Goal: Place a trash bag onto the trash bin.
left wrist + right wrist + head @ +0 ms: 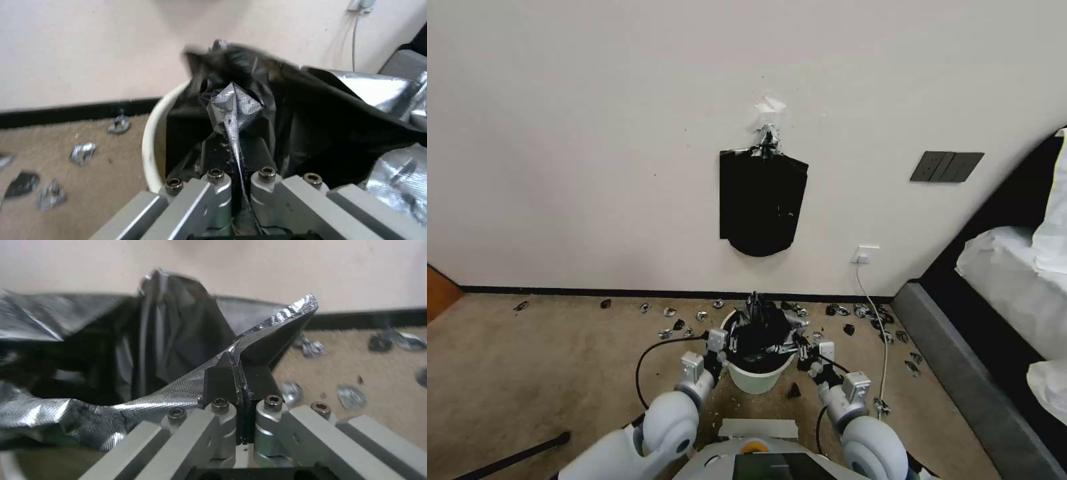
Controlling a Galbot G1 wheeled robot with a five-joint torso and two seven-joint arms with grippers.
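Observation:
The cream-white trash bin [758, 378] stands on the carpet just in front of me. A crinkled glossy black trash bag [760, 325] sits in its mouth and bulges up above the rim. My left gripper [732, 345] is at the bin's left rim, shut on the bag's edge. My right gripper [796, 346] is at the right rim, likewise shut on the bag. In the left wrist view the bag [285, 110] is pinched between the closed pads [236, 153], with the bin's rim [153, 140] beside them. In the right wrist view the bag [146, 350] stretches from the closed pads [238, 380].
A flat black pack of bags [760, 203] hangs on the wall above the bin. Several black and silvery plastic scraps [680, 323] litter the carpet along the baseboard. A white cable [884, 347] runs from a wall socket [865, 254]. A dark bed frame [960, 373] stands on the right.

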